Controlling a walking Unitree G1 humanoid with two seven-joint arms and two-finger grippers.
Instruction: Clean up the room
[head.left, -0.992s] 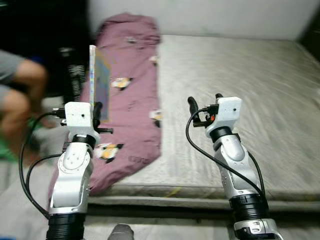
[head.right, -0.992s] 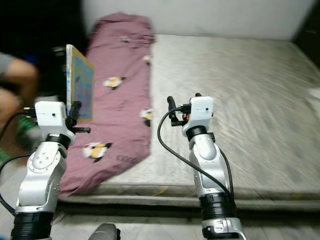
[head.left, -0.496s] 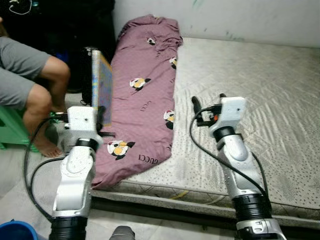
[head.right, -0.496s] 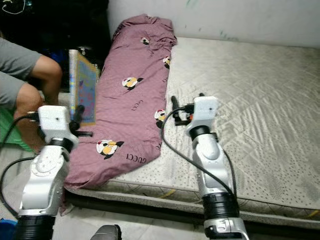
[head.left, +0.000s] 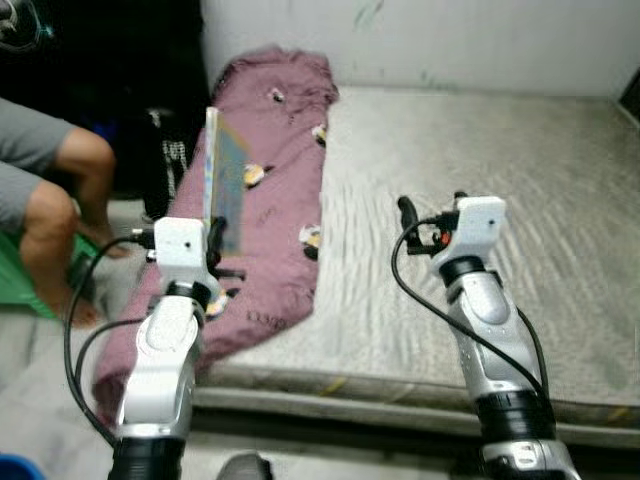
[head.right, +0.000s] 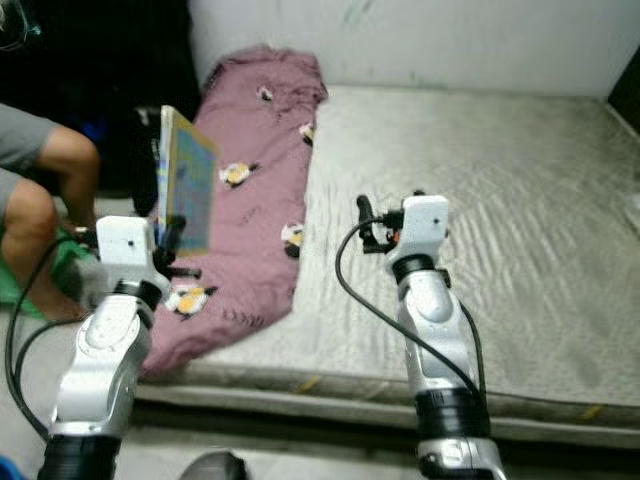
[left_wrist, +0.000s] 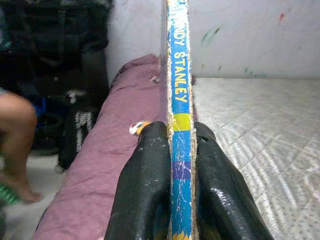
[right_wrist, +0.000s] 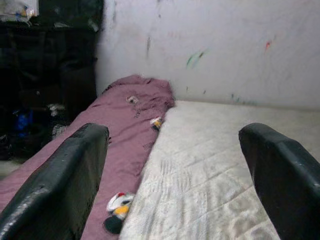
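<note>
A thin, colourful book (head.left: 226, 176) stands upright on its edge, and my left gripper (head.left: 212, 236) is shut on its lower part, over the left side of the bed. In the left wrist view the blue and yellow spine (left_wrist: 179, 95) runs between both black fingers (left_wrist: 150, 190). My right gripper (head.left: 430, 206) hovers open above the mattress (head.left: 500, 180) with nothing between its fingers (right_wrist: 65, 185). A purple blanket (head.left: 280, 150) with small cartoon prints lies along the mattress's left edge and hangs over its front corner.
A person sits at the left on a green stool (head.left: 20, 285), bare knees (head.left: 55, 190) close to the bed. Dark bags (head.left: 100, 60) fill the far left corner. A white wall (head.left: 420, 40) runs behind the bed.
The whole picture has shifted and blurred, so the camera has moved. The book stays clamped in my left gripper and both arms keep about the same pose.
</note>
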